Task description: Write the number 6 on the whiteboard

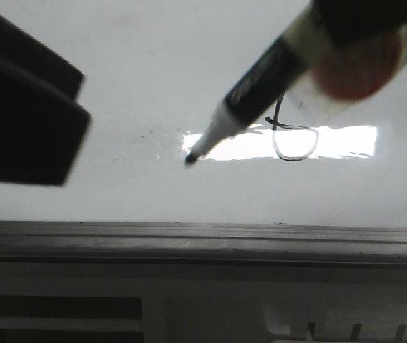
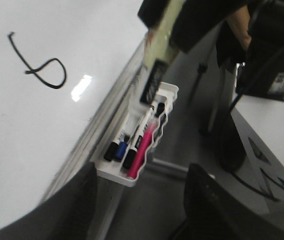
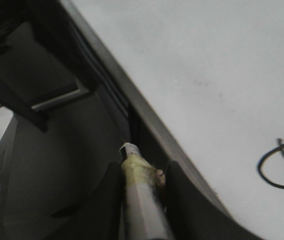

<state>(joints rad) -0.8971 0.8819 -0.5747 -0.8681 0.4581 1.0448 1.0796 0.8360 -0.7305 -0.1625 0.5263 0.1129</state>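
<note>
on the whiteboard [image 1: 117, 64], the number 6 [image 1: 292, 139] is drawn in black, its loop over the light glare [image 1: 282, 143]. just left of the 6, the right claw [image 3: 144, 182] is clenched on a marker [image 1: 249, 103], tip off the line. the left claw [image 2: 139, 200] is released, near a marker tray [image 2: 132, 160].
</note>
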